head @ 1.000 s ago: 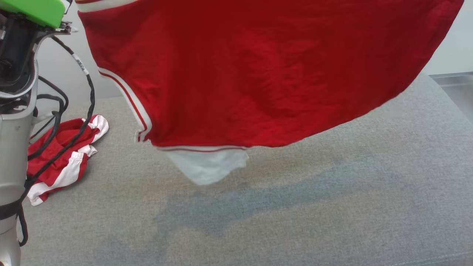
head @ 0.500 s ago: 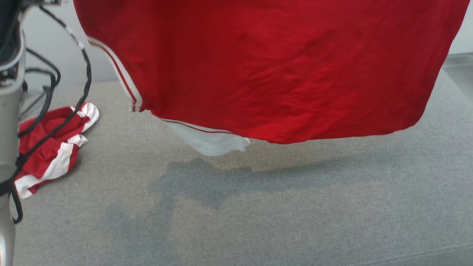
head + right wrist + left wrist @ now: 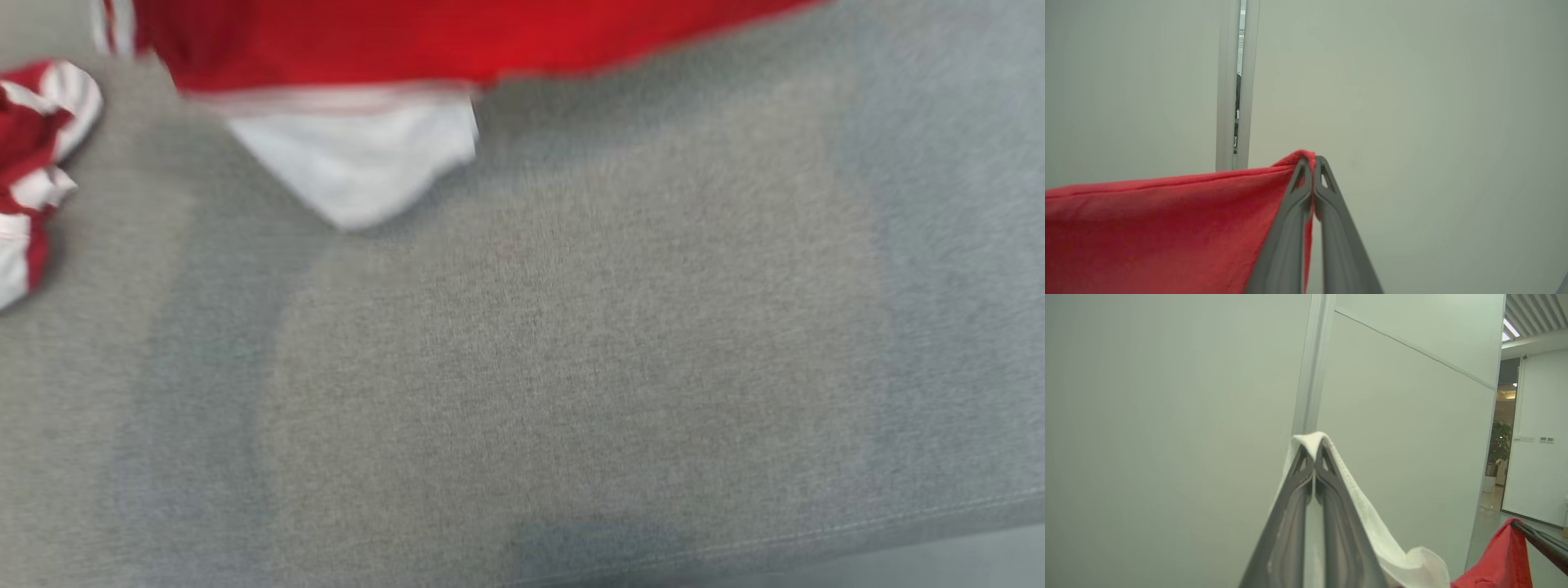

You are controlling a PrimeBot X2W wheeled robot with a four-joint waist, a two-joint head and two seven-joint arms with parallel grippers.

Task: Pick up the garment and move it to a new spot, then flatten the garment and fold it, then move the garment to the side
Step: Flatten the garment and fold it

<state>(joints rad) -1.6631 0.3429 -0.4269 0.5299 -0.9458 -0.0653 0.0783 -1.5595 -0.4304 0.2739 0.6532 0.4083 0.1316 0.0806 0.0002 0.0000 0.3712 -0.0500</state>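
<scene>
On the head view, which is smeared with blur, I see the red garment (image 3: pixel 457 37) stretched across the top of the picture, its lower edge running left to right over the grey fabric-covered counter (image 3: pixel 571 367). A white panel (image 3: pixel 359 163) of it hangs below that edge, toward the left. Whether the panel's tip brushes the counter I cannot tell through the blur. A second red and white piece of clothing (image 3: pixel 33 163) lies crumpled on the counter at the far left edge, apart from the one I am carrying. On the left wrist view, the left jaws are pressed together and point at a pale wall (image 3: pixel 1167 416). They pinch a white stitched hem (image 3: pixel 1372 531) that wraps over the tips and drops away along the right-hand finger (image 3: pixel 1343 539). Low in the right corner of that view, a peak of red cloth (image 3: pixel 1494 563) hangs from a dark bar (image 3: pixel 1541 543); it looks like a gripper finger, though I cannot say so for certain. Beyond it, a doorway opens onto a bright room with a potted plant (image 3: pixel 1500 445). On the right wrist view, the right jaws are likewise pressed together, pinching a red corner (image 3: pixel 1302 157) of the garment right at their tips. From there the cloth runs taut to the left, with its top edge nearly level, and fills the lower left of the view in front of a pale partition (image 3: pixel 1412 122). So the garment is held up between both arms, one corner in each.
</scene>
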